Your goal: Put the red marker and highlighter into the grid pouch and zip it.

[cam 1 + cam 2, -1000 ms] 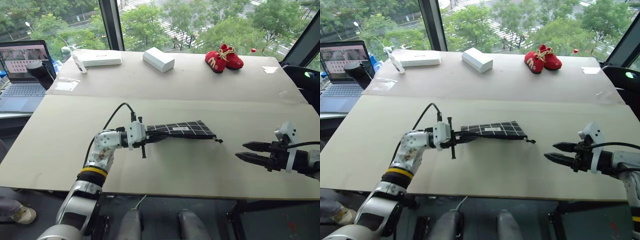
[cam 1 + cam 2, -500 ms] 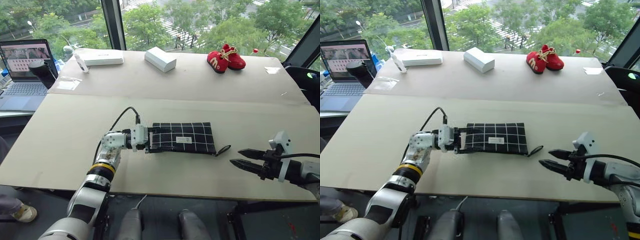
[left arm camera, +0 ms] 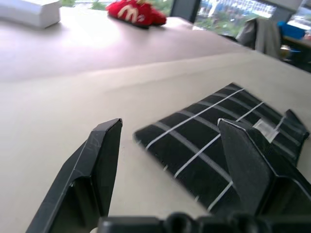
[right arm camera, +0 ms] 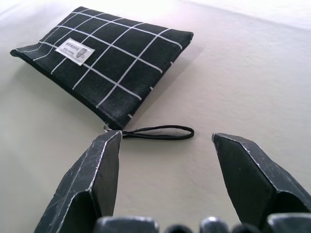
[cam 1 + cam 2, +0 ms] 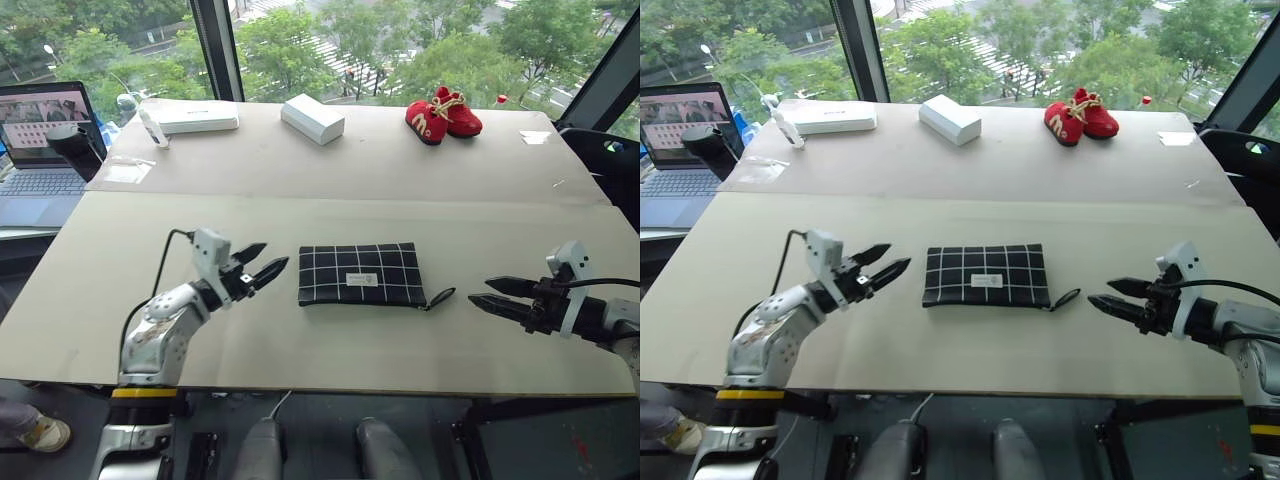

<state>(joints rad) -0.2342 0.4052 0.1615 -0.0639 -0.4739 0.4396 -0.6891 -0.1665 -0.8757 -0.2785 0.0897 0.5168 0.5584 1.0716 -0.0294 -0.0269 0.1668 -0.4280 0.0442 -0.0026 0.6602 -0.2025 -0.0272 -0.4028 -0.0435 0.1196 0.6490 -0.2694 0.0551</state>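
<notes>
The grid pouch (image 5: 360, 275) lies flat on the table, black with a thin white grid and a small white label, and looks zipped shut. Its pull cord (image 5: 440, 297) trails toward the right. My left gripper (image 5: 274, 255) is open just left of the pouch, not touching it; the left wrist view has the pouch (image 3: 209, 150) beyond its empty fingers. My right gripper (image 5: 479, 291) is open to the right of the cord, which lies on the table (image 4: 158, 132) in front of its fingertips. The red marker and the highlighter are out of view.
At the far edge stand a pair of small red shoes (image 5: 443, 112), a white box (image 5: 313, 118) and a flat white case (image 5: 195, 119). A laptop (image 5: 45, 140) sits off the table's left side. A dark chair (image 5: 600, 150) stands at the right.
My left gripper let go of the pouch's left end, opened and drew back to the left. The pouch, lifted and tilted a second ago, now lies flat. The right gripper stays open.
</notes>
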